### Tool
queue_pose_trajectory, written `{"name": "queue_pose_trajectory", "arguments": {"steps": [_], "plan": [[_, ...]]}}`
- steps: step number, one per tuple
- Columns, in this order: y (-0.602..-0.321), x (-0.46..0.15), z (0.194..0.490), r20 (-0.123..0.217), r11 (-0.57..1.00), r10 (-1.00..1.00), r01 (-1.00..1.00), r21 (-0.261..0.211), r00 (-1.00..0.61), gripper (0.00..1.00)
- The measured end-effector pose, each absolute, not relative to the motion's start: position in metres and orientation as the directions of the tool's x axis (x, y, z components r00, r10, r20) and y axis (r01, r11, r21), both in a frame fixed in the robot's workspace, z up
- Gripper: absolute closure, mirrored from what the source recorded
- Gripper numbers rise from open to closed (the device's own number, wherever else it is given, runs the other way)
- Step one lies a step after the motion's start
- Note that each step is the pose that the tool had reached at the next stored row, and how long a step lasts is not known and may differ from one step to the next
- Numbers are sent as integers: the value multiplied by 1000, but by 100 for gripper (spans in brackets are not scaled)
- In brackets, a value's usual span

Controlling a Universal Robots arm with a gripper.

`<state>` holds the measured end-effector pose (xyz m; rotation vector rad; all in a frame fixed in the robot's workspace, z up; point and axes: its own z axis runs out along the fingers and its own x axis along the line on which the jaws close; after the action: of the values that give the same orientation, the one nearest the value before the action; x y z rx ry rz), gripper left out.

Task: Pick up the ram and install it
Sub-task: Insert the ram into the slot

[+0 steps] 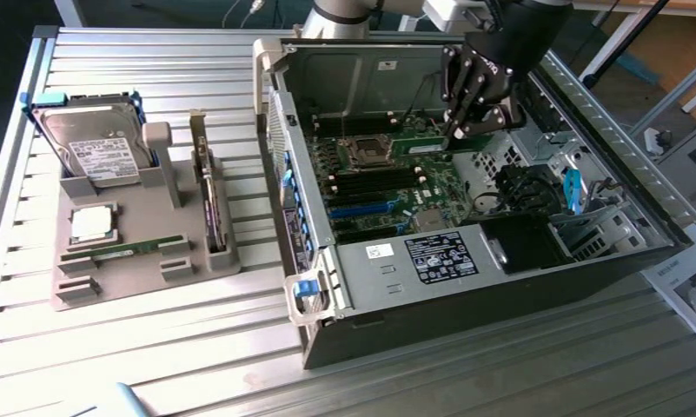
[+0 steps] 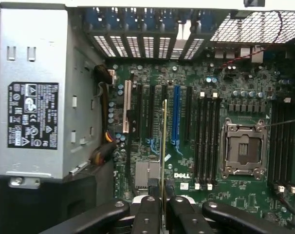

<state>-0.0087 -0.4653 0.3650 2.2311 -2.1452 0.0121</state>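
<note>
I have my black pincer clamped narrowly on the long, thin green circuit-board ram stick, seen edge-on. It hangs over the green motherboard inside the open black computer case, apparently not touching any slot.

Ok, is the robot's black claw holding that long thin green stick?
Yes, the black gripper is shut on the long thin green ram stick, seen edge-on over the green motherboard.

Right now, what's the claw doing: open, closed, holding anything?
Claw: closed on the ram, held edge-on above the motherboard.
</note>
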Motion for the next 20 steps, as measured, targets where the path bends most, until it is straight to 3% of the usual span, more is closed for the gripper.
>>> {"name": "queue_pose_trajectory", "arguments": {"steps": [20], "plan": [[-442,-10,309,38,-39,-998,-999,28,40,86]]}}
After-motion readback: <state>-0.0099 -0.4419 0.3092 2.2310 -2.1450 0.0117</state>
